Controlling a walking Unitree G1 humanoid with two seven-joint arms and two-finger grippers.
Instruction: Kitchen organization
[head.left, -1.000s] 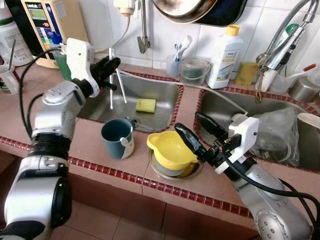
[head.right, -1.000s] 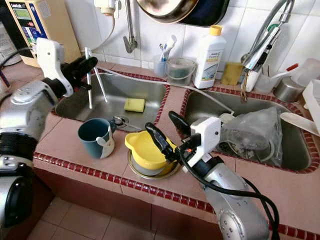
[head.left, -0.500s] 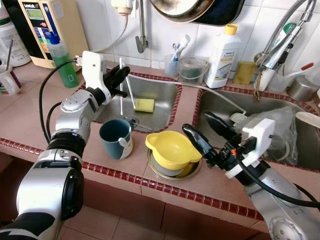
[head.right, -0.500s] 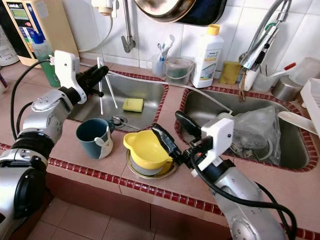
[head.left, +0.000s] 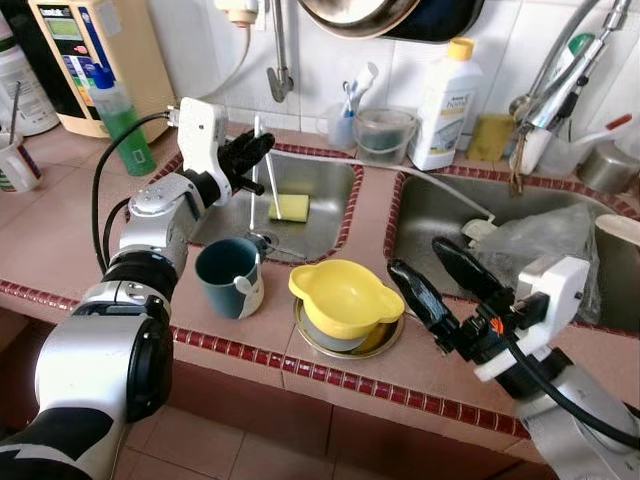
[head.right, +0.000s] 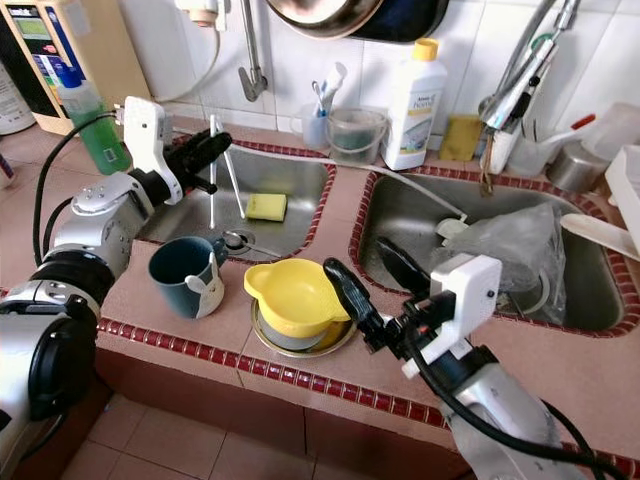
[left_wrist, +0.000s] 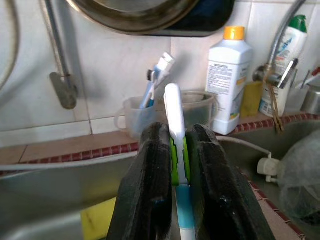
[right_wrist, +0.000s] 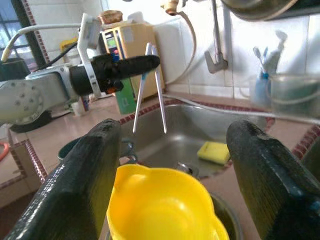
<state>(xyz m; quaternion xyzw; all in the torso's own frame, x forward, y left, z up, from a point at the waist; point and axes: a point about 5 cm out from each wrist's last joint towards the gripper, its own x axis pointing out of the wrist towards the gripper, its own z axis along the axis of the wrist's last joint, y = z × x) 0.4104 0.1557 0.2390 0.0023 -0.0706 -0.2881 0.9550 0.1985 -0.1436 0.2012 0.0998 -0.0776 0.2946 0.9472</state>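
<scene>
Left gripper (head.left: 250, 158) swung over from counter side, now out above left sink (head.left: 320, 180), closer to yellow sponge (head.left: 291, 207). It kept fingers clamped on white tongs (head.left: 263, 170) (legs hanging down into basin, green-blue bit visible between fingers in wrist view). Right gripper (head.left: 440, 283) backed off yellow bowl (head.left: 345, 297): near finger was at bowl's rim, now clear gap between them, fingers spread wide. Camera shifted a bit too.

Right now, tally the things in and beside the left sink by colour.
Yellow: 2, bowl and sponge
Blue: 1, mug
White: 1, tongs held in the left end effector
Green: 1, bottle
Grey: 1, bowl under the yellow bowl
Silver: 1, metal dish under the bowls
Total: at least 7
</scene>
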